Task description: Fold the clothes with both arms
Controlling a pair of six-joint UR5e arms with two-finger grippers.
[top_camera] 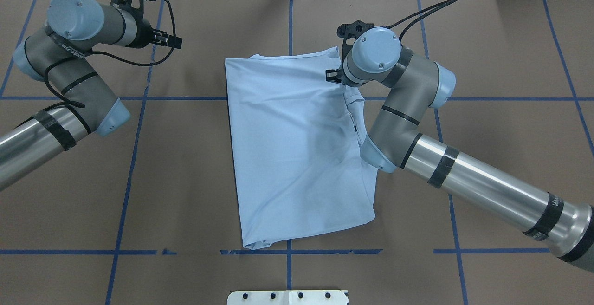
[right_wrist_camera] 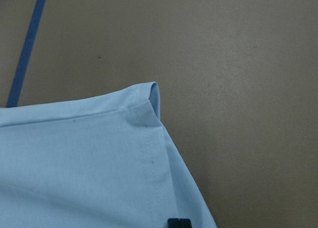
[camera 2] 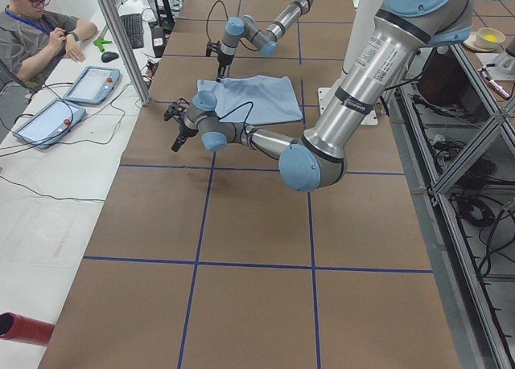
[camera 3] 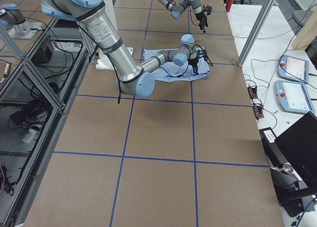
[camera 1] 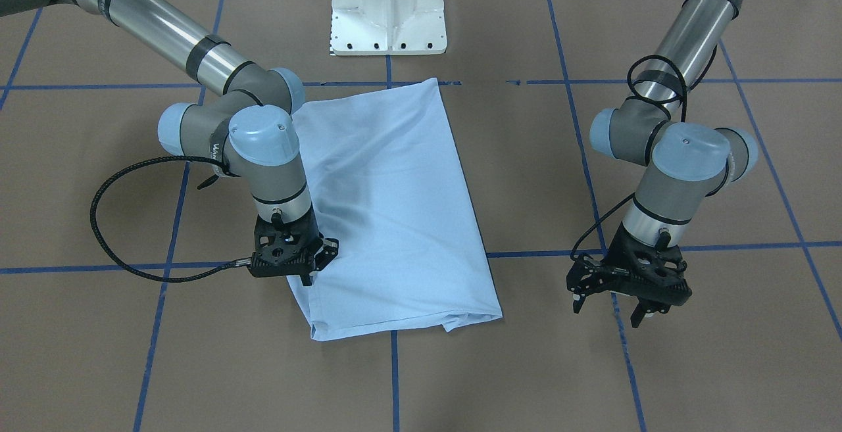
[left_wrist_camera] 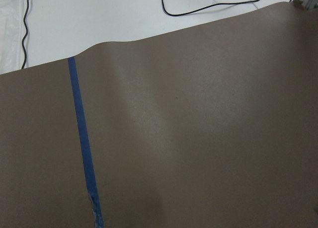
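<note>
Spread wide and empty, my left jaws hang at the end of my left arm (camera 1: 684,175) above the bare brown desk (camera 1: 526,366). They are close to a crossing of blue tape lines (camera 1: 526,253) and well apart from the cloth. That wrist's camera sees desk, one tape line and the white area beyond the desk's edge.

My right jaws, on my right arm (camera 1: 263,149), are down at the long edge of the light blue T-shirt (camera 1: 395,208), near its corner on the side away from my white pedestal (camera 1: 388,11). Whether they pinch the cloth or merely sit against it I cannot tell (the wrist hides them from overhead, and my right wrist camera catches only one dark fingertip (right_wrist_camera: 178,222) at the bottom of its view, on the fabric below a hemmed corner).

The T-shirt lies folded into a broad rectangle in the middle of the desk, between my two arms, with one short end close to the pedestal.
</note>
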